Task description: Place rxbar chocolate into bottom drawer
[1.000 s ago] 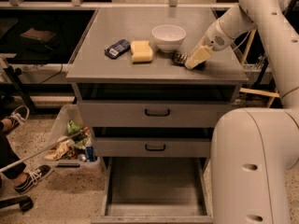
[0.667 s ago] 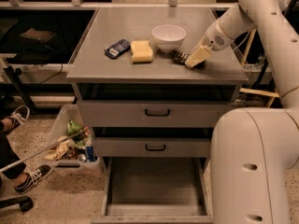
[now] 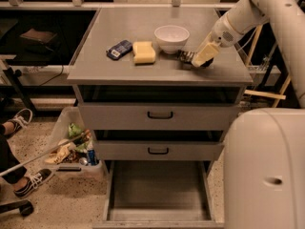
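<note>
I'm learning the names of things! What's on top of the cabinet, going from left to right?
Dark blue packet → yellow sponge → white bowl → rxbar chocolate → gripper, at the bar's right end.

Robot lab: grey drawer cabinet [image 3: 119,117], speckled floor [image 3: 71,202], tool [image 3: 199,61] over its top.

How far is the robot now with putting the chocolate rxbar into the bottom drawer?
Done: the bottom drawer is already pulled open, but the bar is not in it.
In hand: the gripper is just rising off the cabinet top, at the rxbar chocolate, just right of the white bowl. A firm hold on the bar cannot be confirmed.
Left: lifting the bar, carrying it down and releasing it inside the drawer.
</note>
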